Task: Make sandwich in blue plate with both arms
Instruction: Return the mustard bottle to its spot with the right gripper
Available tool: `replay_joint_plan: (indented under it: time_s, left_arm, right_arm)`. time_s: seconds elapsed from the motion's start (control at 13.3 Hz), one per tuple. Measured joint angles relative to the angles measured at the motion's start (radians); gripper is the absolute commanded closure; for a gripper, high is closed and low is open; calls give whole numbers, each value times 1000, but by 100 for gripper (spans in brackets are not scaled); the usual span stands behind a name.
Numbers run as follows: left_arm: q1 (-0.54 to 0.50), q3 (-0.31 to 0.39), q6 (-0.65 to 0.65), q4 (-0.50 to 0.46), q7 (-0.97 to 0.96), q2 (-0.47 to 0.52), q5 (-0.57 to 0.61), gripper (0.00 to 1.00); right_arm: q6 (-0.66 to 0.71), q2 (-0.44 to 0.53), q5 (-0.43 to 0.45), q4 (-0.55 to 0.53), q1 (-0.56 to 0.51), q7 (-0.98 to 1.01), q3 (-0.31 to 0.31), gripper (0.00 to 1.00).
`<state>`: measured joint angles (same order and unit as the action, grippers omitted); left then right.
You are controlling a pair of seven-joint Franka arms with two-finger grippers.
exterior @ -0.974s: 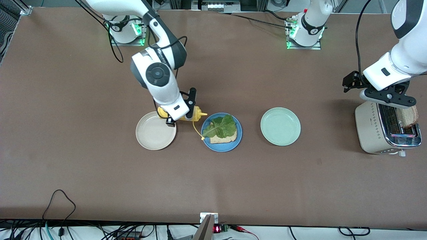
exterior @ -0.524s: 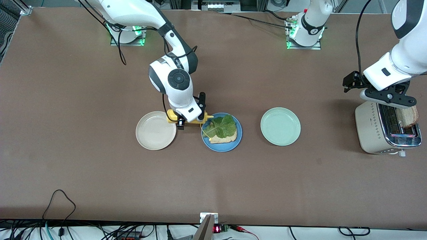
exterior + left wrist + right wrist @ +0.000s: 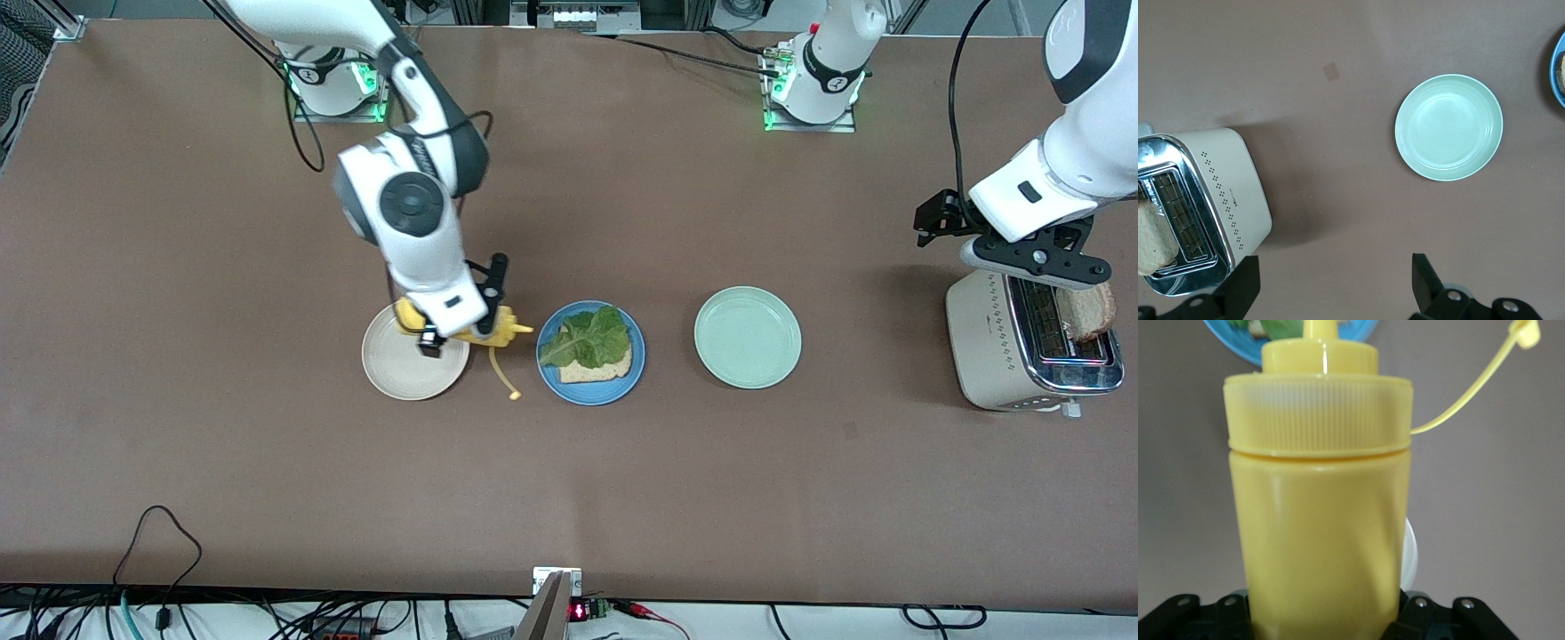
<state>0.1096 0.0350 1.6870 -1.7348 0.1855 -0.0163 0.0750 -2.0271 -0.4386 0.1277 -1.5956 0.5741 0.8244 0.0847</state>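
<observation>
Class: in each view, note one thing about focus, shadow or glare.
Right wrist view: the yellow squeeze bottle fills the frame, soft-edged. Left wrist view: the toaster casts a shadow on the table. Front view: the toaster's chrome top glints.

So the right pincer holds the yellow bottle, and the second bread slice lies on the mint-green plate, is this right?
Not quite. The right pincer does hold the yellow bottle, but the mint-green plate is bare. The front view shows the second bread slice standing in the toaster.
</observation>
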Motion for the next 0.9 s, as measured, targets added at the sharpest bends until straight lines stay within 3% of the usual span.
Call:
replay_joint_plan:
  time_s: [0.15,0.45,0.67,0.9]
  left_arm:
    - [-1,0,0,0,0,0,0,0]
    - [-33,4,-18,-1,-1,-3,1,0]
    - [-142,10,-21,-7,1,-40,19,0]
    - [-222,14,-15,-7,15,-109,140,0]
  right_arm:
    - [60,81,-17,-18,-79,88,0,100]
    - [86,202,-178,-117,-319,471,3,100]
    - [112,237,-312,-176,-507,784,3,100]
    - [120,227,-494,-223,-665,1078,0,100]
